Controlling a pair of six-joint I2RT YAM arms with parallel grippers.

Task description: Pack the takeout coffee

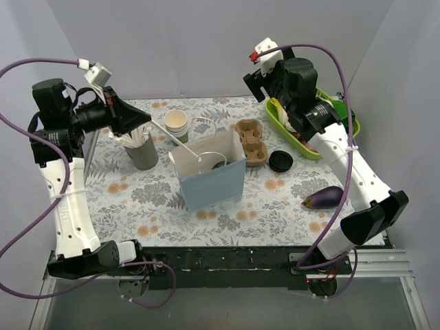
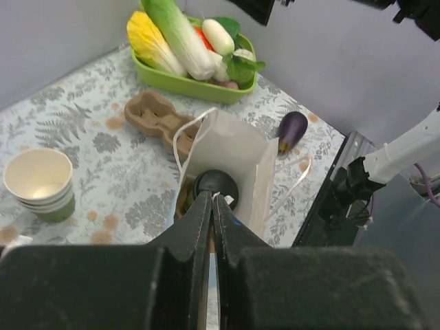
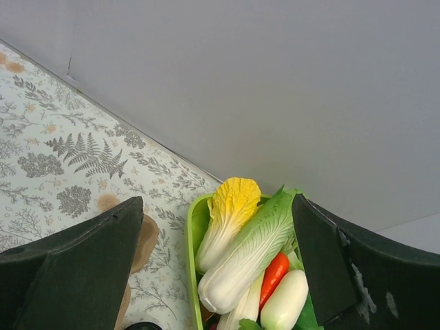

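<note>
Left gripper [image 2: 212,199], upper left, pinched a white stick [image 1: 175,137] above the bag [image 2: 237,137], apparently to join the coffee [image 2: 216,184] inside; right gripper [image 3: 216,206] gaped, idle.

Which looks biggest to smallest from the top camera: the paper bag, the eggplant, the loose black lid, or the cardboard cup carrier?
1. paper bag, clearly the biggest.
2. cardboard cup carrier.
3. eggplant, about as long as the carrier but slimmer. The arm may hide its end, so this spot is unsure.
4. loose black lid, the smallest.
</note>
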